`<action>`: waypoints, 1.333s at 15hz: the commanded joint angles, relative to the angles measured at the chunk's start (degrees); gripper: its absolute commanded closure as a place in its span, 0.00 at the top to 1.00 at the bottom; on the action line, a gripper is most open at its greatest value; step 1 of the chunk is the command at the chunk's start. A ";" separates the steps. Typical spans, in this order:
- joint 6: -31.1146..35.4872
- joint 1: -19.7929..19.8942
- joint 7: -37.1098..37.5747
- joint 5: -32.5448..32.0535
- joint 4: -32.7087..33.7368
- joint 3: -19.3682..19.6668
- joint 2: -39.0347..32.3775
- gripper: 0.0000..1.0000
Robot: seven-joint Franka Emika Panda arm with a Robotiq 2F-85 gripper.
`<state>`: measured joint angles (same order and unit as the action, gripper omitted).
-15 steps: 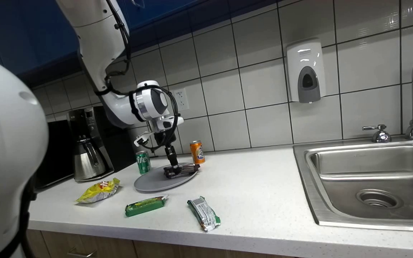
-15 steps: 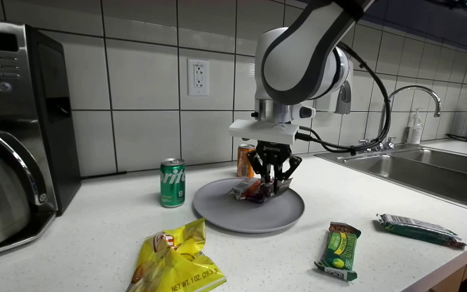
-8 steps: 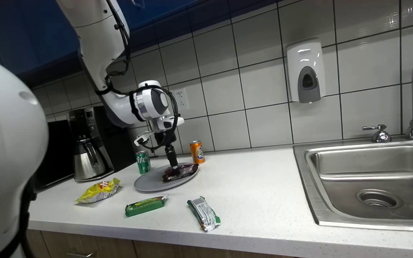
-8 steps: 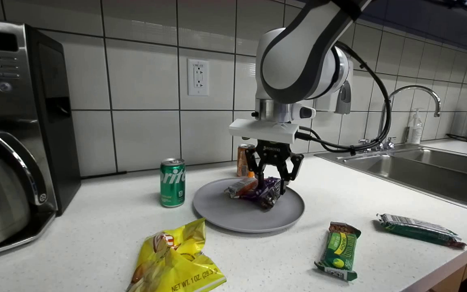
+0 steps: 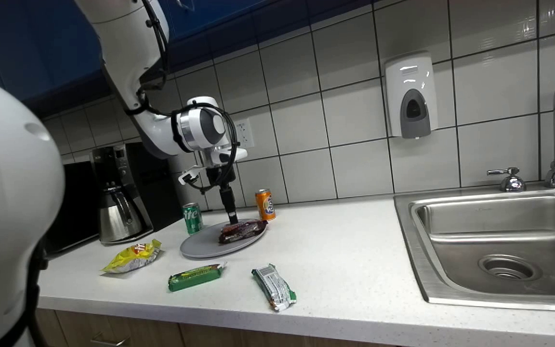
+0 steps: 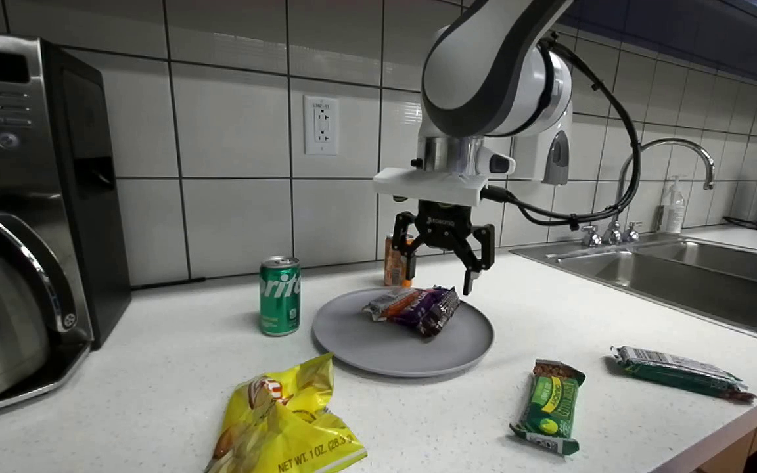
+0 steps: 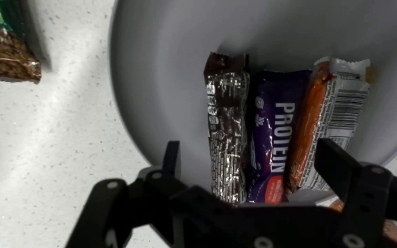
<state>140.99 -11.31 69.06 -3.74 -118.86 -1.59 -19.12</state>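
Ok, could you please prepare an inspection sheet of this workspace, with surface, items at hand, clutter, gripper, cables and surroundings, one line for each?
Surface: white speckled counter; spills or damage, nothing seen.
Items at hand: brown wrapper, purple wrapper and orange-and-white wrapper lie side by side on the grey plate.
Clutter: green can, orange can, yellow bag, green bar and second green bar, all off the plate.
Gripper: open, above the plate; nothing seen in its grip.
Cables: black cable loops out beside the arm, above the counter; snags, nothing seen.
Surroundings: coffee maker, sink, wall dispenser, wall outlet, tiled wall.
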 commanded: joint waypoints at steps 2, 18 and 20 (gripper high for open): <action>-3.79 1.14 -4.36 2.77 -2.45 -0.47 6.45 1.00; -4.44 1.26 -3.49 1.52 -2.83 -0.32 7.16 1.00; -4.44 1.26 -3.50 1.52 -2.84 -0.32 7.16 1.00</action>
<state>136.64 -10.39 65.53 -2.14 -121.75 -1.59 -11.97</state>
